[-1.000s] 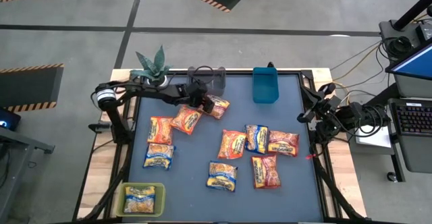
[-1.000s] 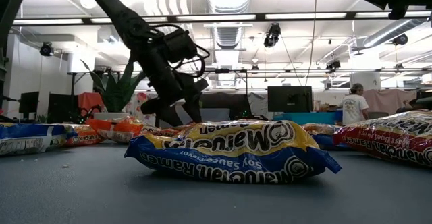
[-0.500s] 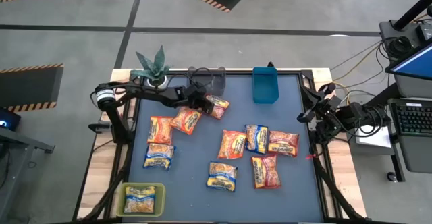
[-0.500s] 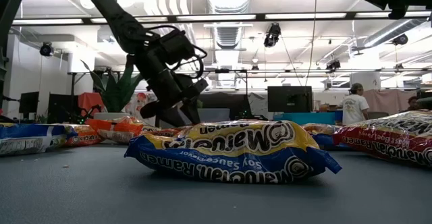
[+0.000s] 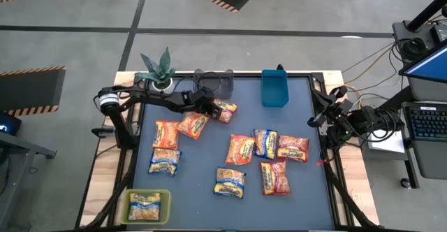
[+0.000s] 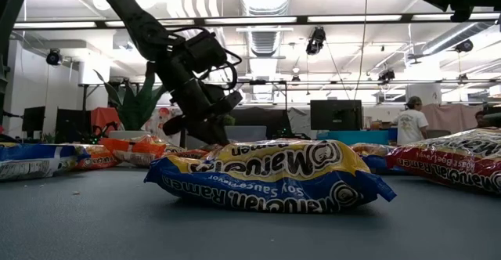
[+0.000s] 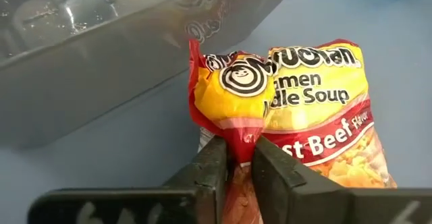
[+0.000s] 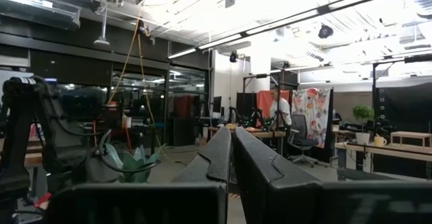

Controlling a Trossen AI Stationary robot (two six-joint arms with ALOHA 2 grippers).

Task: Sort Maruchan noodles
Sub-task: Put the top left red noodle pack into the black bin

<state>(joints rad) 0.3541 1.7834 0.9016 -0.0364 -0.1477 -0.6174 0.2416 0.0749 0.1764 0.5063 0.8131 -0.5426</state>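
Where the dark table mat (image 5: 209, 207) meets its front-left corner, a yellow-green bin (image 5: 128, 205) with one yellow-and-blue packet (image 5: 147, 207) inside. Farther along, potted succulent (image 5: 158, 67) at the back edge, beside a clear grey plastic bin (image 7: 101, 55), glossy and rounded. Left gripper (image 7: 237, 158) pinching the crinkled red-and-yellow corner of a Roast Beef Maruchan packet (image 7: 317, 116), fingers (image 7: 210, 164) pressed onto the film; readable: "Soup", "Beef Flavor". Same packet near the grey bin at the mat's back. Other flat, shiny packets scattered mid-mat; nearest the low camera, a blue-and-yellow packet (image 6: 270, 174) reading "Maruchan Ramen", "Soy Sauce Flavor". Blue bin (image 5: 274, 87) at back, right of centre. Right gripper (image 8: 233, 153) parked off the mat's right edge, fingers pressed together.
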